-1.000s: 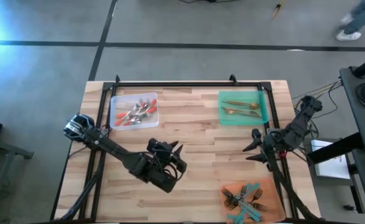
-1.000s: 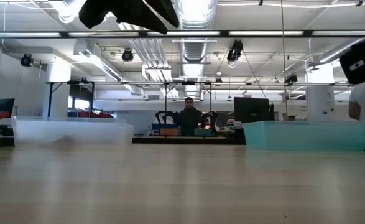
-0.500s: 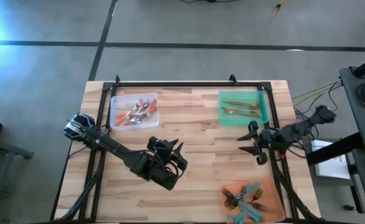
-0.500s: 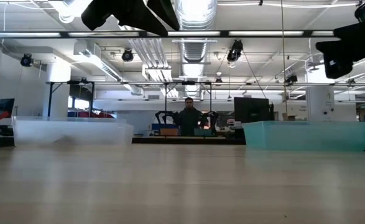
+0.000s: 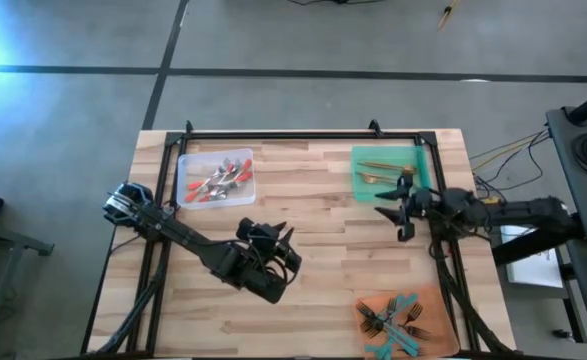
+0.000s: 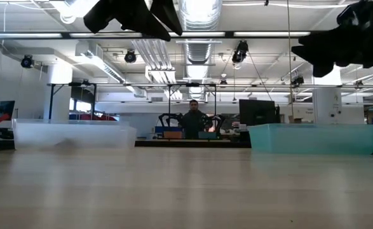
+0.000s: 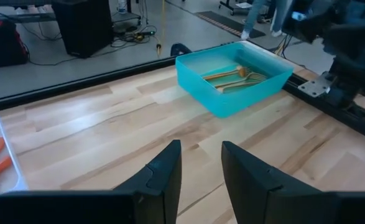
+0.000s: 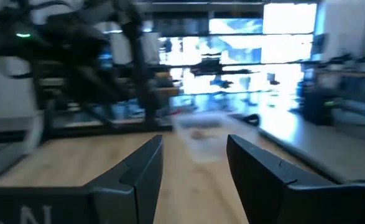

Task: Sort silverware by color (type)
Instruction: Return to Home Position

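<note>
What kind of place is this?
Probably a robotics lab or workshop: a dark left robot arm and dark right robot arm over a pale wooden table, a shiny round ceiling duct overhead, a dark computer monitor behind.

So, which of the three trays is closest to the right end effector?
The green tray holding gold-toned cutlery: the right end effector hovers at its edge; the clear tray and orange tray lie farther off.

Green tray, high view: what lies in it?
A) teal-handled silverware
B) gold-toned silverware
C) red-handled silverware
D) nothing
B: the green tray holds only gold-toned silverware; the red-handled pieces lie in the clear tray and the teal ones in the orange tray.
</note>
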